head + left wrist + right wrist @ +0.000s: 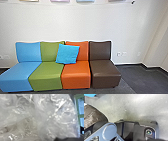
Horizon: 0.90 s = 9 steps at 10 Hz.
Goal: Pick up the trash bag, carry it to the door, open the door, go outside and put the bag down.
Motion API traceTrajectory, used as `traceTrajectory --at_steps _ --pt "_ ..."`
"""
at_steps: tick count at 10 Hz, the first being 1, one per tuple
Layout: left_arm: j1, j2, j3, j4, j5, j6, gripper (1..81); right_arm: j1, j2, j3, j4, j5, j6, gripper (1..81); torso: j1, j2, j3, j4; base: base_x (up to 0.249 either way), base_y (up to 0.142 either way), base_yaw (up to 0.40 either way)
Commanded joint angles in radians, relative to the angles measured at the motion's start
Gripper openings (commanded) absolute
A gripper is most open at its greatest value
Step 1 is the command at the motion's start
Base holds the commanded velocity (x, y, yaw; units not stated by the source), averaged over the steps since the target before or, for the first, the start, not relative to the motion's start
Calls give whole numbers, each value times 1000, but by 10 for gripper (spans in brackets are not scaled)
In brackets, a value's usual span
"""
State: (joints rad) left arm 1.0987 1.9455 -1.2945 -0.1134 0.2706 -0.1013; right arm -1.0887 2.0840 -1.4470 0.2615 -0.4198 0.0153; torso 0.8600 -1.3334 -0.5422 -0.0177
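Four armless lounge seats (76, 71) spanned the head view's left and centre, so the presumed carry called for a slow, wide turn, the clear plastic trash bag (52, 117), spread across most of the left wrist view, held high; either gripper's state could not be told.

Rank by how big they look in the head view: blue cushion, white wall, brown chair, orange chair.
1. White wall
2. Brown chair and orange chair, too alike to rank
3. Blue cushion
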Motion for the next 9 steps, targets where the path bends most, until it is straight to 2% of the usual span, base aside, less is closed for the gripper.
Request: traceTrajectory --at_steps 1,3,4,5,6,7,9 --pt "91 107 -118 83 -83 6 10 19 27 -59 24 -39 -6 811 -62 97 95 0 0 0 0" --pt "151 188 -195 95 -116 6 10 -20 90 -133 18 -34 -14 811 -108 164 164 0 0 0 0" --pt "172 233 -238 97 -117 6 10 -33 119 -167 19 -33 -31 811 -129 197 99 0 0 0 0" --pt "191 282 -290 97 -119 6 10 -46 142 -190 19 -33 -41 811 -149 226 122 0 0 0 0" --pt "204 344 -360 95 -117 6 10 -56 173 -205 18 -31 -60 811 -223 340 126 0 0 0 0" --pt "214 376 -393 97 -117 6 10 -64 187 -213 18 -31 -69 811 -179 271 135 0 0 0 0" --pt "230 423 -448 97 -117 6 10 -86 222 -240 18 -25 -81 811 -219 333 138 0 0 0 0"
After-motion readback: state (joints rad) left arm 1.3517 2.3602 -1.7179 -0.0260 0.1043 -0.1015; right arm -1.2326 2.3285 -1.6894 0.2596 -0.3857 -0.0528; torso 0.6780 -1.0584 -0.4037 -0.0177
